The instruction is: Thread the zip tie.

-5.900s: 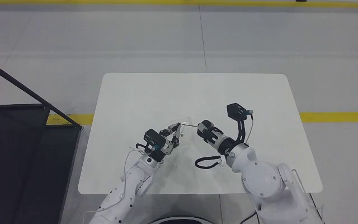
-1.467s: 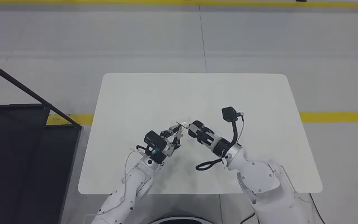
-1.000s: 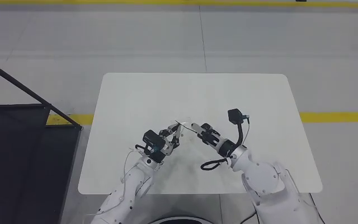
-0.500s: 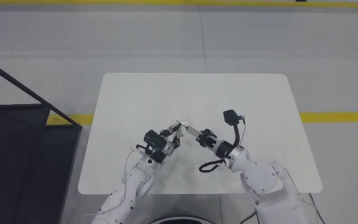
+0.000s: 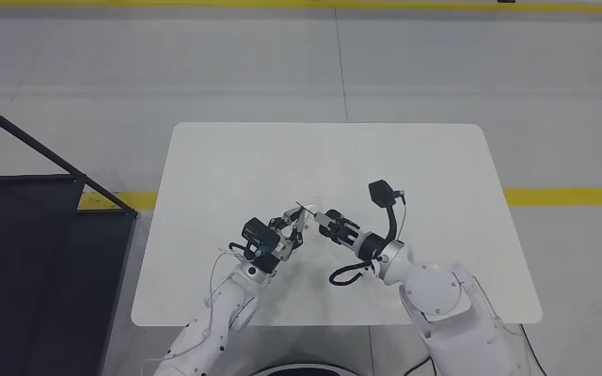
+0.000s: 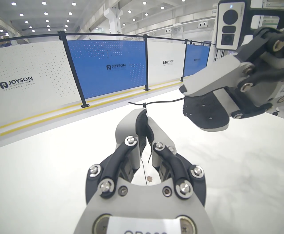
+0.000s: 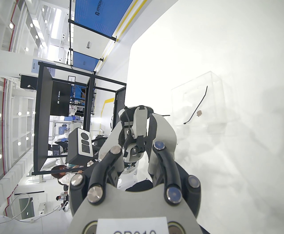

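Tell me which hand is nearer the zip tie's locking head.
Left. The left hand is shut on the zip tie right under its head; the right hand is open around the tie's other end.

Light: ceiling lamps are shining brightly.
Glare: the white table is washing out.
Shadows: faint grey patches are lying on it.
Distortion: the fence rail is bowing.

White arms, grey left gripper, silver screws
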`<control>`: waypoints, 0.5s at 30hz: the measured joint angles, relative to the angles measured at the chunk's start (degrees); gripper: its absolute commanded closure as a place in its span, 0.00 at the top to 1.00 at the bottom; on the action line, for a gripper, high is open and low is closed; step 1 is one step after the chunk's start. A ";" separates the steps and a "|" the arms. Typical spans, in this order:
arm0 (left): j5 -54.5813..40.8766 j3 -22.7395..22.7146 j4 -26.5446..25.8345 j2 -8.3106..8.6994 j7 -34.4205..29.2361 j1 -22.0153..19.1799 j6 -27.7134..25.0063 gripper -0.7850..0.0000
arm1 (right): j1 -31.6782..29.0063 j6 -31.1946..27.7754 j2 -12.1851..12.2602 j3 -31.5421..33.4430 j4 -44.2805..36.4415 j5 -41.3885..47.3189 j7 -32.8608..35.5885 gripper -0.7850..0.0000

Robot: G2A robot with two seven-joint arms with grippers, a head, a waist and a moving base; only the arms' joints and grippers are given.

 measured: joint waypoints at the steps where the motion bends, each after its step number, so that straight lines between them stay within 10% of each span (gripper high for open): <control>1: -0.02 -0.02 0.04 0.00 0.01 0.00 -0.07 0.00 | 0.04 -0.02 0.00 -0.06 -0.01 -0.07 0.03 0.26; 15: 0.01 -0.21 0.19 -0.04 0.14 0.00 -0.37 0.00 | 0.78 0.34 -0.18 -0.50 0.33 0.29 -0.47 0.21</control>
